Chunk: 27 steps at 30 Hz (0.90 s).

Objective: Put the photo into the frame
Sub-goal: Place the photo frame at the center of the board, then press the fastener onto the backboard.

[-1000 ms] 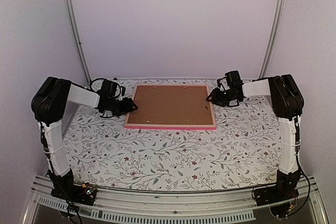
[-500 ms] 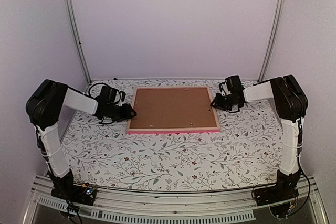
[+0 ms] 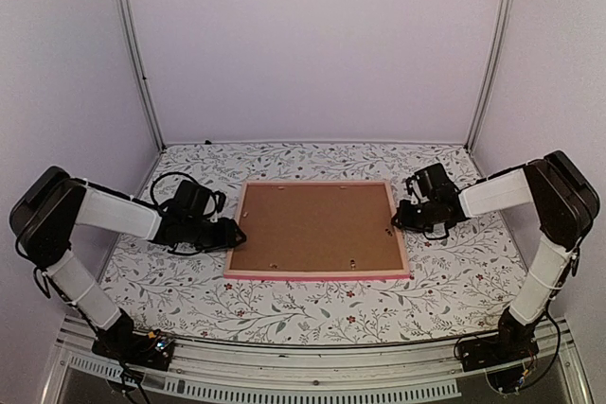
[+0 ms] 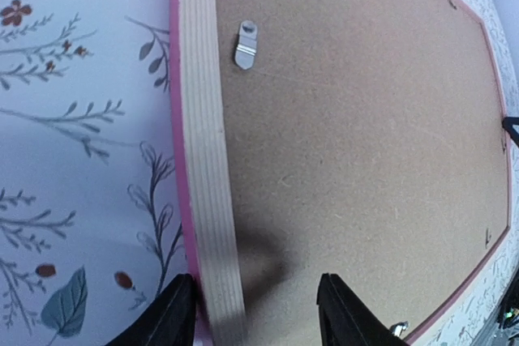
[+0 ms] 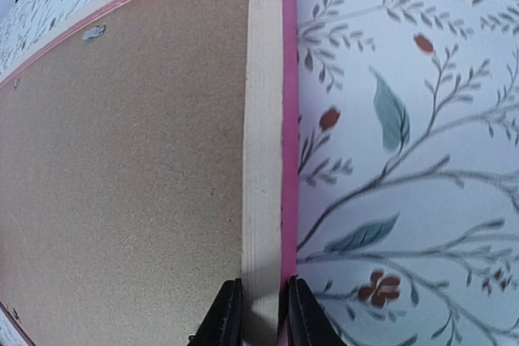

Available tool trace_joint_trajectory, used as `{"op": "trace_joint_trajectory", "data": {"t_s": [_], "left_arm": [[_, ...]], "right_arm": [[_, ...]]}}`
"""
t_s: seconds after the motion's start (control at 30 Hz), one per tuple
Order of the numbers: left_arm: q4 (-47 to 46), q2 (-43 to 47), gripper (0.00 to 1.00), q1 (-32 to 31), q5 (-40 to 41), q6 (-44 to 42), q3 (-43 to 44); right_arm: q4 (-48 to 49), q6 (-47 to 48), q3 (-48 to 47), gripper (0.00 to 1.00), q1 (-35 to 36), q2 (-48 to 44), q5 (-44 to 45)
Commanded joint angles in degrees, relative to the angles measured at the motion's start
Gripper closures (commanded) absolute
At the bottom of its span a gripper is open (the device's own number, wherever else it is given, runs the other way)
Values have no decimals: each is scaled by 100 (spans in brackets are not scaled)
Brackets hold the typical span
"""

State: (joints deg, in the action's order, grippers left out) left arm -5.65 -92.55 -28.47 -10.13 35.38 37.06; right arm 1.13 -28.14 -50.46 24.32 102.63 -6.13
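Observation:
The pink frame [image 3: 317, 274] lies back side up in the middle of the table, its opening filled by the brown backing board [image 3: 312, 227]. The photo is hidden. My left gripper [image 3: 230, 234] is at the frame's left side. In the left wrist view its jaws [image 4: 253, 313] stand wide apart, straddling the pale ribbed rail [image 4: 203, 119], one finger at the pink outer edge, the other over the board [image 4: 349, 119]. My right gripper [image 3: 400, 218] is at the frame's right side. In the right wrist view [image 5: 261, 313] it is shut on the rail [image 5: 263, 119].
The floral tablecloth [image 3: 303, 314] covers the table. White walls and two metal posts [image 3: 133, 54] close off the back. Small metal clips [image 4: 246, 44] sit on the backing board near the rails. A black cable [image 3: 166, 182] loops by the left wrist.
The frame has moved toward the near edge of the table, and both grippers have moved with it at its left and right sides. Both arms are now stretched lower and wider.

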Motion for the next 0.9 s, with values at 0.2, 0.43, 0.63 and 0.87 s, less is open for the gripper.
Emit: {"op": "trace_joint_trajectory", "data": {"t_s": [0.2, 0.43, 0.63, 0.87], "left_arm": [[546, 1129, 28, -206, 639, -124, -37], [1136, 443, 15, -18, 979, -768, 796], [1129, 66, 14, 235, 796, -920, 1055], [961, -190, 13, 465, 253, -968, 1144]], "right_arm": [[-482, -712, 894, 60, 513, -1469, 16], [-919, -253, 510, 44, 512, -1356, -131], [-1158, -42, 440, 37, 555, -1072, -202], [-1216, 74, 395, 35, 676, -970, -191]]}}
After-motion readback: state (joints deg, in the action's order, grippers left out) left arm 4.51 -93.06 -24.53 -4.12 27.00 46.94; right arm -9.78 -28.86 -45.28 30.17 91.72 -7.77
